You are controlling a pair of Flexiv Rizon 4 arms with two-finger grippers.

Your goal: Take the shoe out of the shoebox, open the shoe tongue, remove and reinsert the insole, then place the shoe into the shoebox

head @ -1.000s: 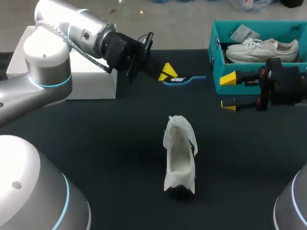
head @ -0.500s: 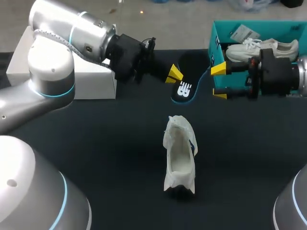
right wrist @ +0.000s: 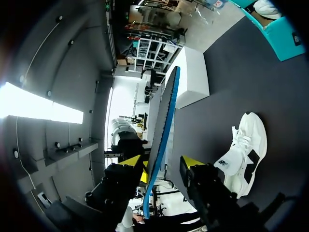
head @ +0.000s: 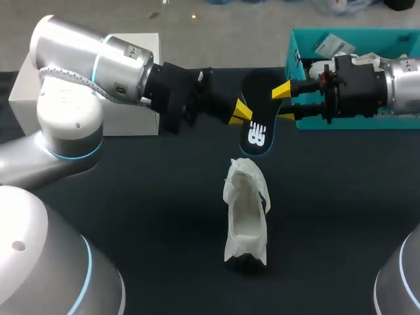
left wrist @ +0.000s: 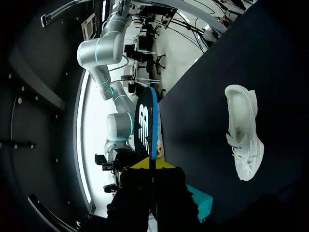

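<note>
- The insole (head: 257, 131) is held above the table (head: 131, 197), near the shoebox (head: 298, 98). It is black with a blue edge and is tilted on its side.
- The left gripper (head: 239, 111) is clamped on one long side of the insole. In the left wrist view both fingers of the left gripper (left wrist: 150, 165) are pressed against the insole (left wrist: 146, 125), one from each side, with almost no gap between them.
- The right gripper (head: 284, 103) is brought in from the shoebox side with its fingers half open.
- In the right wrist view the insole (right wrist: 163, 125) is seen edge-on between the fingers of the right gripper (right wrist: 161, 164). It is close to one finger and clear of the other, so nothing is gripped.
- The shoe (head: 246, 213) is lying on the table, well apart from both grippers. It is white, with the tongue pulled open and the inside exposed.
- The shoe is also seen in the left wrist view (left wrist: 244, 130) and the right wrist view (right wrist: 241, 150).
- The shoebox is teal and open, at the table's far right, with a second shoe (head: 317, 67) inside.
- A white box (head: 128, 118) is partly hidden behind the left arm.
</note>
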